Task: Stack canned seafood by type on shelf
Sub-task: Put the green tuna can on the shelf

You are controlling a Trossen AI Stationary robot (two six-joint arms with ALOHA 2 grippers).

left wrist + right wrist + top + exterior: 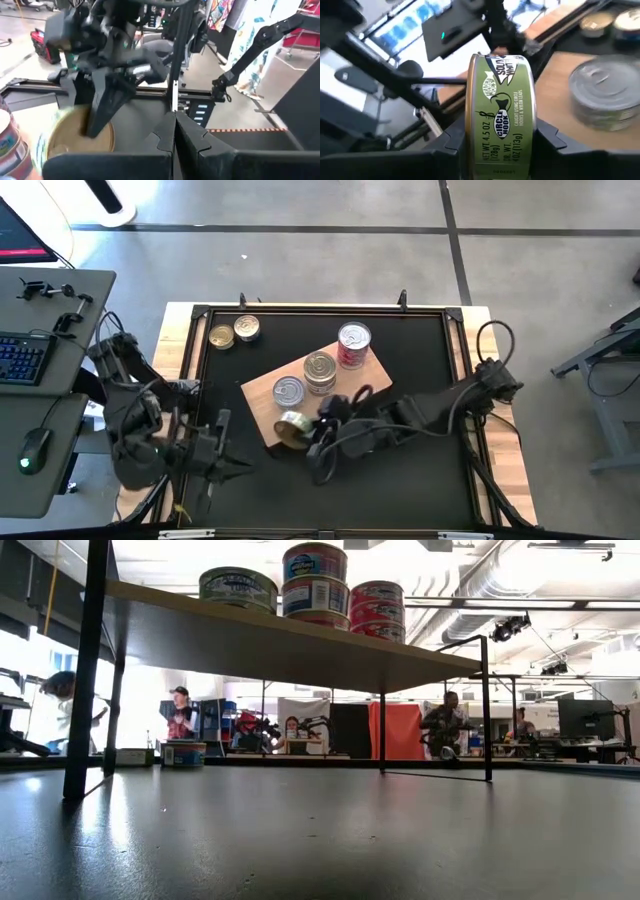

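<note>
three stacks on shelf [262,392] (two tins [234,332] off)

Three stacks [318,368] on the shelf [262,392]; two tins [234,332] behind it.

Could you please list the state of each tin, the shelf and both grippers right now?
Green-label tin: on edge, clamped in right gripper.
Red-label stack: upright on shelf.
Middle stack: upright on shelf.
Single tin: flat on shelf.
Two tins: flat on table.
Left gripper: shut, empty.
</note>
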